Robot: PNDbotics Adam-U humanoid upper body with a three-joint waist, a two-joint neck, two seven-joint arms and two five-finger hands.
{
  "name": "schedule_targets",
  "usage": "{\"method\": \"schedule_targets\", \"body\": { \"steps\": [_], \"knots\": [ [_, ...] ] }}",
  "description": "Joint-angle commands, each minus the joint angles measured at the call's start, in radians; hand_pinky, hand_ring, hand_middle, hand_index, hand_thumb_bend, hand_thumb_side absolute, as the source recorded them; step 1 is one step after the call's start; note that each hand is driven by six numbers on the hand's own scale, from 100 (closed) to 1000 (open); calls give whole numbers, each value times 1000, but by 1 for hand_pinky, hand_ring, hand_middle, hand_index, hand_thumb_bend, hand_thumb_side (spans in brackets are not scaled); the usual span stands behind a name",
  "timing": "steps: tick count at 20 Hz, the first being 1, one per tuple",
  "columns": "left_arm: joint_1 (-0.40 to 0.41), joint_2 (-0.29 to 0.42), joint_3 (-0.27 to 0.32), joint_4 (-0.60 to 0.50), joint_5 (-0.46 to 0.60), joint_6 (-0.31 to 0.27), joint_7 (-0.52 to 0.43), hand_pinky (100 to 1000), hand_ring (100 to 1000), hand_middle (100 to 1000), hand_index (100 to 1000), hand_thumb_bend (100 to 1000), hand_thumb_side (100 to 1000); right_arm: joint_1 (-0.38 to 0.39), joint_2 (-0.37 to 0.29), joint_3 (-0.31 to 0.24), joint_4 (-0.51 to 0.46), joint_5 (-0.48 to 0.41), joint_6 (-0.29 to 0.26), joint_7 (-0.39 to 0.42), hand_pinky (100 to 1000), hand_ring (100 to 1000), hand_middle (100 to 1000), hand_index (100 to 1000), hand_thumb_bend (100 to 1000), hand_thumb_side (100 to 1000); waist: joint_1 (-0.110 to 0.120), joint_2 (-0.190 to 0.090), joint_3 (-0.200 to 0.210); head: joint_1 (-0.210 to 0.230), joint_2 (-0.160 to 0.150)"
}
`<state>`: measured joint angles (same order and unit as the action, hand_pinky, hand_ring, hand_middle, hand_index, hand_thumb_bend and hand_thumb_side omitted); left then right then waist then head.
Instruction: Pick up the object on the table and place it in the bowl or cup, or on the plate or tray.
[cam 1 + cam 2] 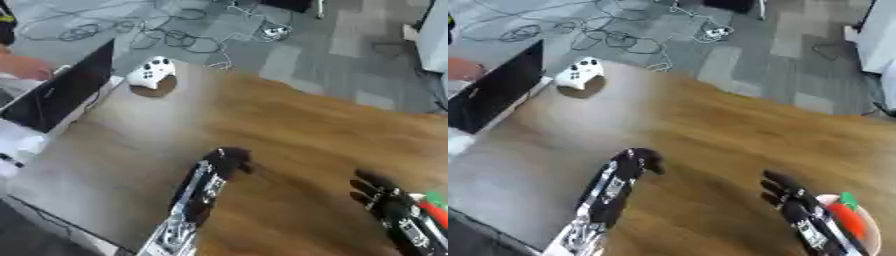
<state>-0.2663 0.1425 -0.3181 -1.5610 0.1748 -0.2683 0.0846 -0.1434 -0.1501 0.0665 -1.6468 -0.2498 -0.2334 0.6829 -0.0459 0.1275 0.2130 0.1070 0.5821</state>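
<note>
Nearest the camera, the right hand (791,197) is seen at the lower right with its fingers straight and spread, holding nothing, just beside a pale bowl (870,231) at the table's near right corner. A red object with a green tip (849,215), perhaps a toy vegetable, is seen lying in or over that bowl; whether it rests fully inside cannot be told, since the forearm covers part of the rim. From this, the placing is judged to be done or nearly done, and the open hand is taken to have been kept close to the bowl for that reason. The left hand (229,161) is seen a little farther in, near the table's middle, its fingers curled under with nothing visible between them; it is judged to be idle and held above bare wood. The wooden table (306,130) is shown lying askew, its far edge running from upper left down to the right, and broad bare surface is left between the two hands and beyond them. At the far left corner a white controller (579,73) is set on the table top, well apart from both hands, with a dark monitor (61,95) along the left edge. Beyond the far edge, grey floor with cables (175,37) is seen.
</note>
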Motion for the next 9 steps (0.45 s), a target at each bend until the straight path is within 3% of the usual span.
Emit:
{"method": "schedule_targets", "body": {
  "steps": [1,9],
  "knots": [
    [-2,-7,-5,-10,-12,-5,-4,844,576,582,690,550,764,-19,-4,3,-27,-10,4,3,991,1000,1000,1000,100,616,4,-11,-7,-21,-5],
    [9,-16,-7,-5,-19,-6,-6,844,578,581,694,550,762,-32,1,16,-30,-23,18,16,992,1000,1000,1000,100,630,8,-13,-25,-47,24]
  ]
}}
